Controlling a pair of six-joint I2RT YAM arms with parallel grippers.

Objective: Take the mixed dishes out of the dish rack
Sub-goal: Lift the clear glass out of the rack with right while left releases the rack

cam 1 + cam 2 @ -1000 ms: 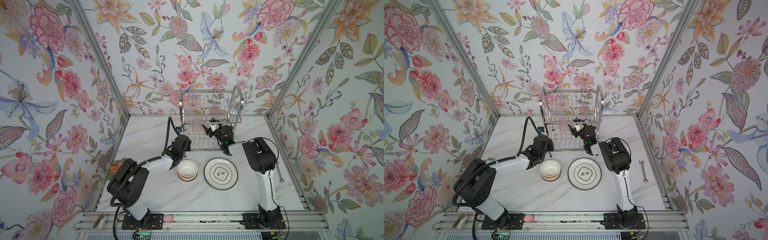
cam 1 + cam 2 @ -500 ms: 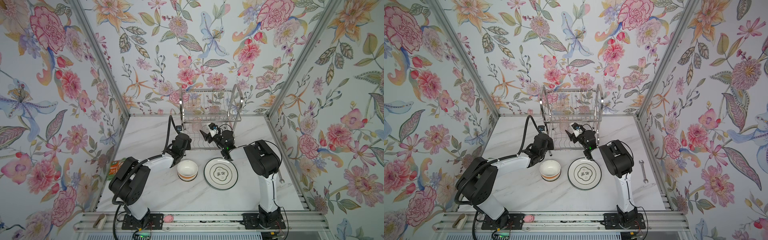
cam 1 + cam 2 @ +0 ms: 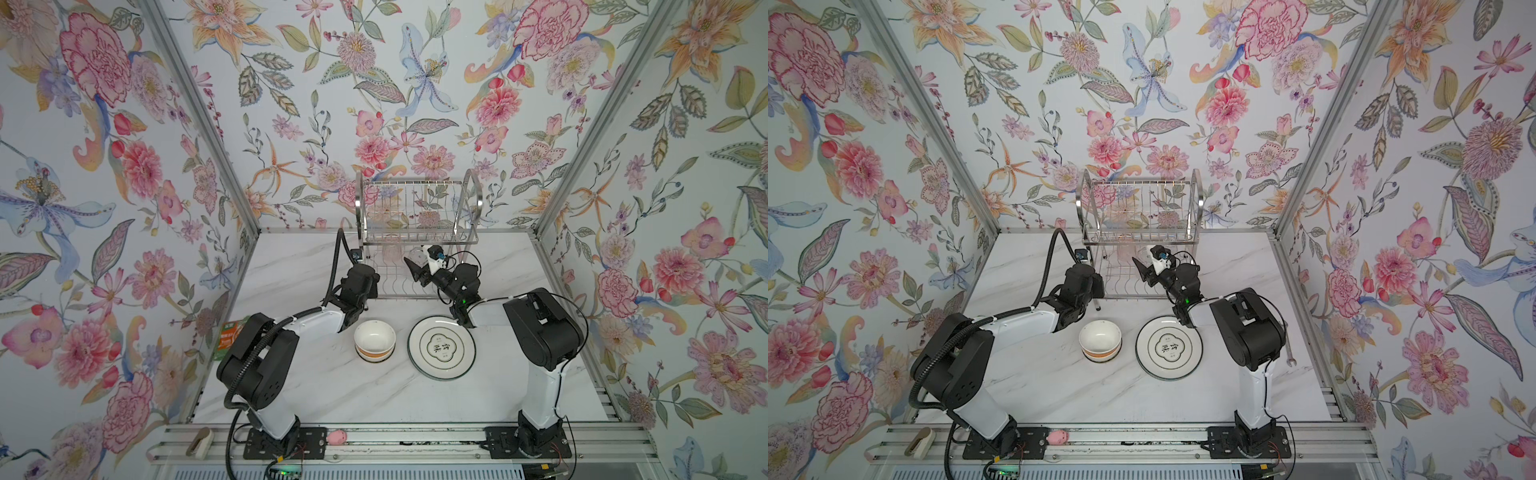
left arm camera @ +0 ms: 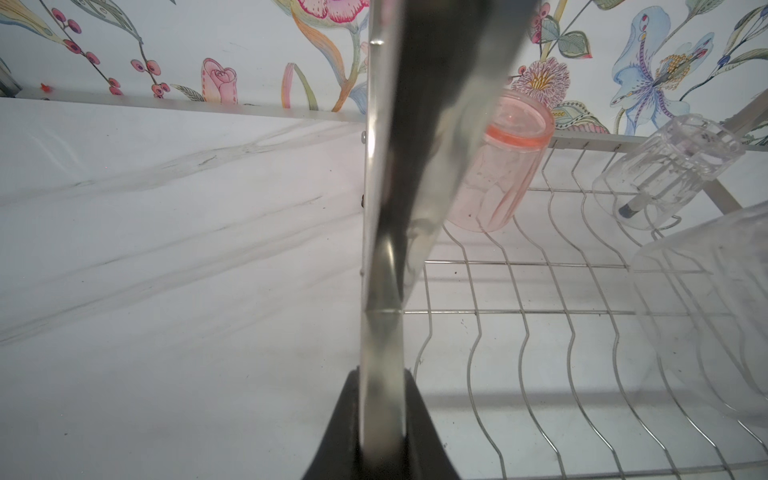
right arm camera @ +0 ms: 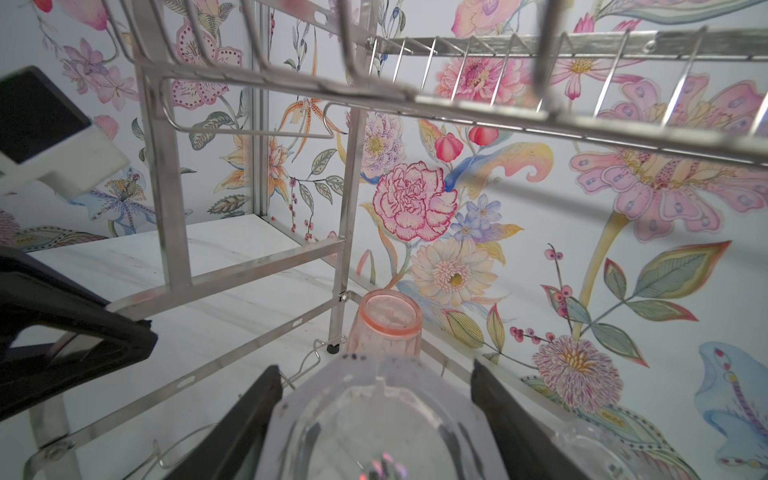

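Nearest, on the middle of the table [image 3: 332, 395]: cream bowl [image 3: 374, 338] and dark-rimmed plate [image 3: 441, 347], already out, side by side clear of the rack. Beyond, left fingers [image 4: 419, 436] pinched shut on a front upright of the dish rack [image 3: 419, 240], likely steadying it. Right fingers [image 5: 494, 407] spread wide, clamping a clear tumbler [image 5: 374, 428] at the lower shelf, seemingly to lift it out. Farther, toward the far edge, pink tumbler [image 5: 384, 328] and second clear tumbler [image 4: 665, 166] upside down, not yet taken.

Pastel floral walls [image 3: 415, 83] around a grey-veined white marble bench [image 3: 353, 395].
Chrome dish rack [image 3: 419, 237]; pink tumbler [image 4: 498, 166]; clear tumbler [image 5: 374, 415]; orange-banded white bowl [image 3: 375, 341]; dark-rimmed white plate [image 3: 441, 347].
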